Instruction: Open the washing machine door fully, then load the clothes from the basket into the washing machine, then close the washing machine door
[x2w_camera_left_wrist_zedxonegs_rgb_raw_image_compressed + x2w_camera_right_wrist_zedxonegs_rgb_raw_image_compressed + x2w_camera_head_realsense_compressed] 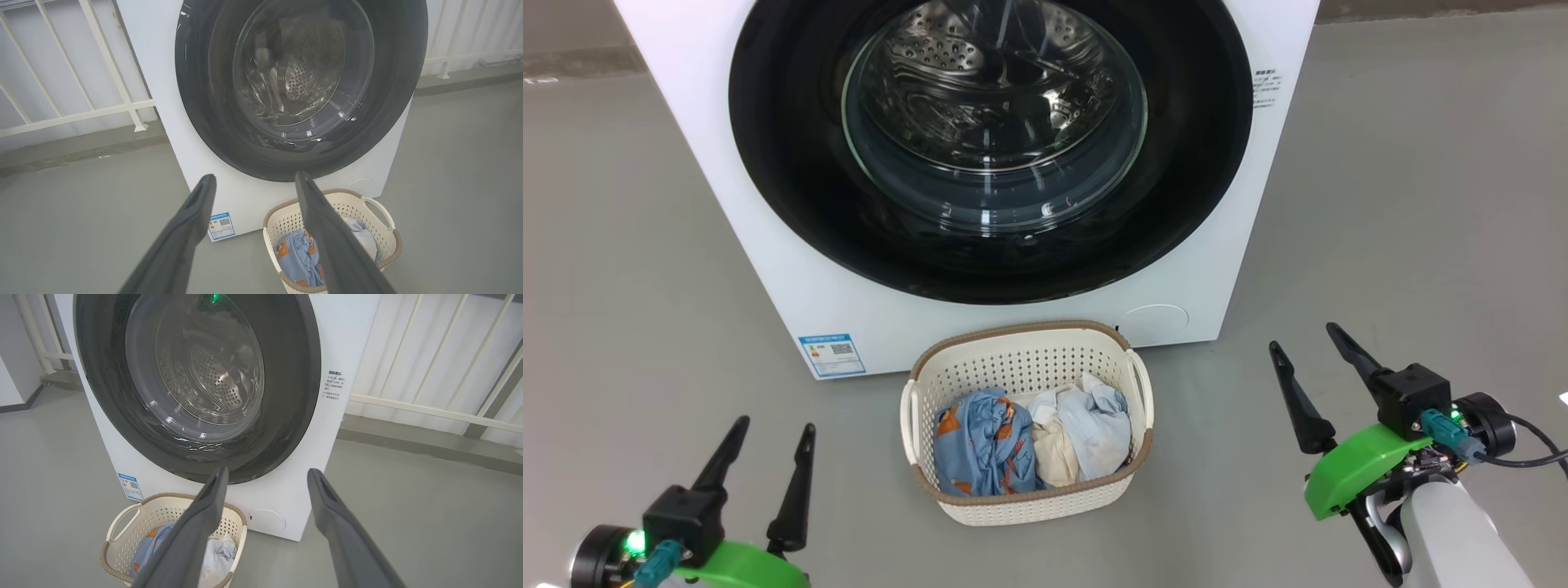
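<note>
Washing machine door (988,122) is sitting shut at upper centre, so step 1 is likely calling for a rim grab; left gripper (776,425) and right gripper (1302,336) are hovering low, jaws released.

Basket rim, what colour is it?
The basket rim is brown, woven-look; clearest in the head view.

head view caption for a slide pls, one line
Open left gripper and open right gripper flank the basket of clothes before the shut washing machine door.
</note>
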`<state>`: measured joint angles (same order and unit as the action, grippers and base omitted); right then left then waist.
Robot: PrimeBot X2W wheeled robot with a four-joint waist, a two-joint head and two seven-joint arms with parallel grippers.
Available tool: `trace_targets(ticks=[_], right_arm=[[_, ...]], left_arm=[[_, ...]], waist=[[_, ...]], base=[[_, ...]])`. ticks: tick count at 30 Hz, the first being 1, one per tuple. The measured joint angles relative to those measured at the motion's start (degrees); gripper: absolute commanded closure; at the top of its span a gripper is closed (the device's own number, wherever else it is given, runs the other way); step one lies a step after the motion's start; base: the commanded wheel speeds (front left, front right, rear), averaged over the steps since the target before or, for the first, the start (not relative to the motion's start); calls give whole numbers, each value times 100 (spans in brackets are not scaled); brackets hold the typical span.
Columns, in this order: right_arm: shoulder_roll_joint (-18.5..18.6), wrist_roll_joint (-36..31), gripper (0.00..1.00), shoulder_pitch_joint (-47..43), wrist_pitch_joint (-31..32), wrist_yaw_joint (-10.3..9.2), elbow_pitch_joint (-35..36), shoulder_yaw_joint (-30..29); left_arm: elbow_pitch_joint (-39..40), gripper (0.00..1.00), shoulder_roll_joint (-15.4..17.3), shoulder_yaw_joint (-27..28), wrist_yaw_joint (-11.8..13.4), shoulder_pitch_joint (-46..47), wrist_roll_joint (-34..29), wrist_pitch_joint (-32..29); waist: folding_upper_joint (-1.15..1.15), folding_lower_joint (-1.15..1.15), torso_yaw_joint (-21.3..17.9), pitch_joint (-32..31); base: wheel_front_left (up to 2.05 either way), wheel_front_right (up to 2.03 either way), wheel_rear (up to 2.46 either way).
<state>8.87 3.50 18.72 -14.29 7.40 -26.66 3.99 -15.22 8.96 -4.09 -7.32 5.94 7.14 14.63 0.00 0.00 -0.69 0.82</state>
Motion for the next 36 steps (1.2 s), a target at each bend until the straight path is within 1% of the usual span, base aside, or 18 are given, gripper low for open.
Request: trace_targets(ticks=[6,10,12,19,24,36], right_arm=[[-96,73,0,0,-1,0,24,-214],[-126,93,0,0,-1,0,47,-237],[-135,222,0,0,-1,0,58,-263],[-157,278,0,0,-1,0,63,-313],[-157,278,0,0,-1,0,69,-313],[-167,275,0,0,-1,0,119,-319]], left_arm=[[-93,0,-107,157,1,-1,25,0],[-91,0,-175,190,1,-1,25,0],[-91,0,-197,244,2,-1,25,0],[-126,0,-216,365,2,0,33,0],[-125,0,-257,433,1,2,154,0],[-152,0,-245,531,0,133,71,0]], waist=[[0,0,3,11],[0,0,2,36],[0,0,-1,44],[0,0,-6,55],[0,0,-9,60],[0,0,-17,93]], base=[[0,0,0],[0,0,0],[0,0,0],[0,0,0],[0,0,0],[1,1,-1]])
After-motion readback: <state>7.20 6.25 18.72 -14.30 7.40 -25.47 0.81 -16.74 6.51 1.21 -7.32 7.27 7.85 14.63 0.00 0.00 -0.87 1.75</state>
